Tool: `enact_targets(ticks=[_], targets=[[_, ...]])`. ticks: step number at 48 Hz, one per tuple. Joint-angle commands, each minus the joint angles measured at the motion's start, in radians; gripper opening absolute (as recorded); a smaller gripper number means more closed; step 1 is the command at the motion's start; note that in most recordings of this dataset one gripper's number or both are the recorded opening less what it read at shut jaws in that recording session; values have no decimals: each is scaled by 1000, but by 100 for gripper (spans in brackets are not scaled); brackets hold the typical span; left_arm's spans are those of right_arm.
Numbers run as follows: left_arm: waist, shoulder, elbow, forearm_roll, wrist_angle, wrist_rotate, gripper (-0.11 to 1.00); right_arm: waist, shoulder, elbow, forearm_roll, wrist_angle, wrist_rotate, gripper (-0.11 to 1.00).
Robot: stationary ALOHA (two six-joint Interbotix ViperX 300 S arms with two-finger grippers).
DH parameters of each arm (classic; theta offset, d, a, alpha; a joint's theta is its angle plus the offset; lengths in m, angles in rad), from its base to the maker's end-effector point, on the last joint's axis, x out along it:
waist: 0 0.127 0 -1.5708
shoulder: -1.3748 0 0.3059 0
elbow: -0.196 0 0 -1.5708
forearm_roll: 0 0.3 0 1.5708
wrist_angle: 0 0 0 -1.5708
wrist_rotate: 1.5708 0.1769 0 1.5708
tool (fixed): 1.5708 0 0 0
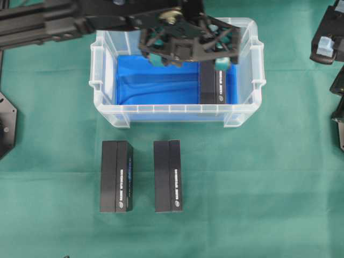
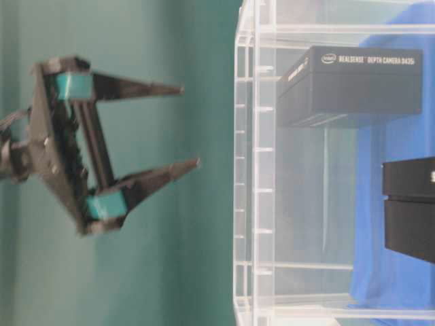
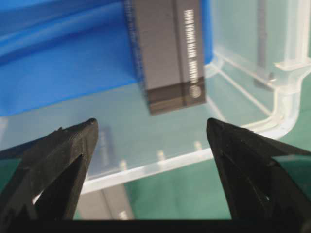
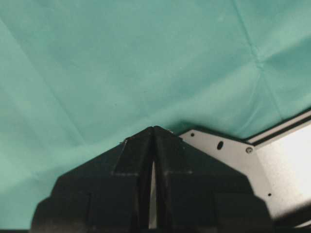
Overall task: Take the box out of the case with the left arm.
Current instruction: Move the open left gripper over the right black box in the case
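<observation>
The left gripper hangs with jaws spread wide; the right gripper sits with fingertips pressed together.

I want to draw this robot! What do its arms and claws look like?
Both arms are black. The left claw has an open lattice frame, two pointed black fingers and teal pads. The right claw has plain black pointed fingers.

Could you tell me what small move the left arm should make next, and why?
Probably move the left gripper to the right so that its open jaws are centred over the box. The overhead view shows it above the case, over the box's far end, and the left wrist view shows the box right of centre between the spread fingers, still untouched on the blue cloth.
</observation>
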Motion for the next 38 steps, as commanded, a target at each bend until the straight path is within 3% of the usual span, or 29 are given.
enact_targets(ticks=[1,10,16,22,38], targets=[[-6,15,-75,-2,-3,3,91,0,2,-9,-3,-5,-2,0],[-8,109,-209,-3,11,34,91,0,0,-9,-3,-5,-3,0],[-5,146,-272,-3,87,35,91,0,-2,-8,-3,-5,-6,0],[2,152,-284,-3,149,35,91,0,-3,-8,-3,-5,-6,0],[9,156,-281,-3,129,34,91,0,-3,-8,-3,-5,-20,0]])
